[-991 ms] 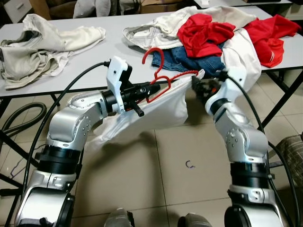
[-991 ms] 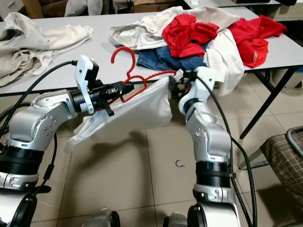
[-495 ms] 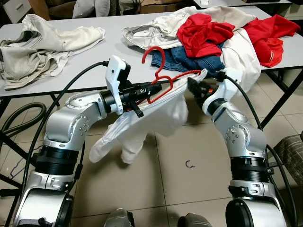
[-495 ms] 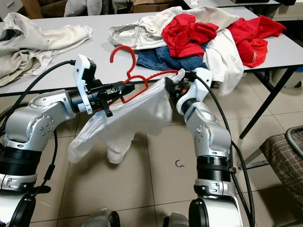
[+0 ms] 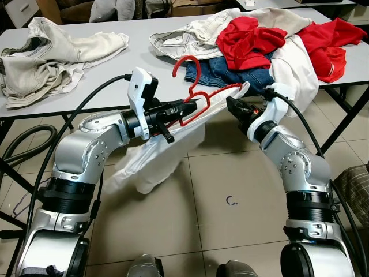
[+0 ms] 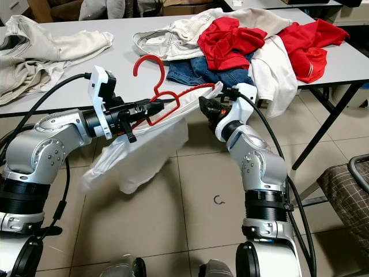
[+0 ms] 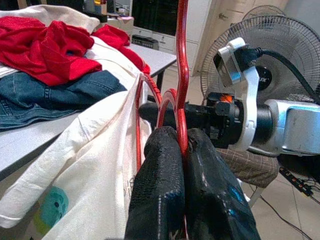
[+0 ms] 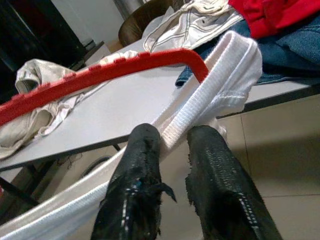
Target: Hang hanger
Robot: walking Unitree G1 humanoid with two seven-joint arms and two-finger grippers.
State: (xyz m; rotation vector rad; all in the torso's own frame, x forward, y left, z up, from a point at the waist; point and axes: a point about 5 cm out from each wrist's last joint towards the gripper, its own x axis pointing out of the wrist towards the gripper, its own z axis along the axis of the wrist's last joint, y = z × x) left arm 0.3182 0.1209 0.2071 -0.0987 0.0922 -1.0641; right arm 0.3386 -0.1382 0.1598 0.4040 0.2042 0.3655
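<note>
The red hanger is being held by the left end effector, its fingers pinched tight on the wire below the hook, in front of the table edge. A white T-shirt is being draped from the hanger's arm. The ribbed white collar is being faced by the right end effector, fingers narrowly parted with the band just beyond their tips. For a clean step, the collar is probably best stretched over the hanger's end while the hanger is kept level. Beyond, beige trousers, blue jeans and red garments are lying heaped on the grey table. A fan is standing beyond on the tiled floor.
</note>
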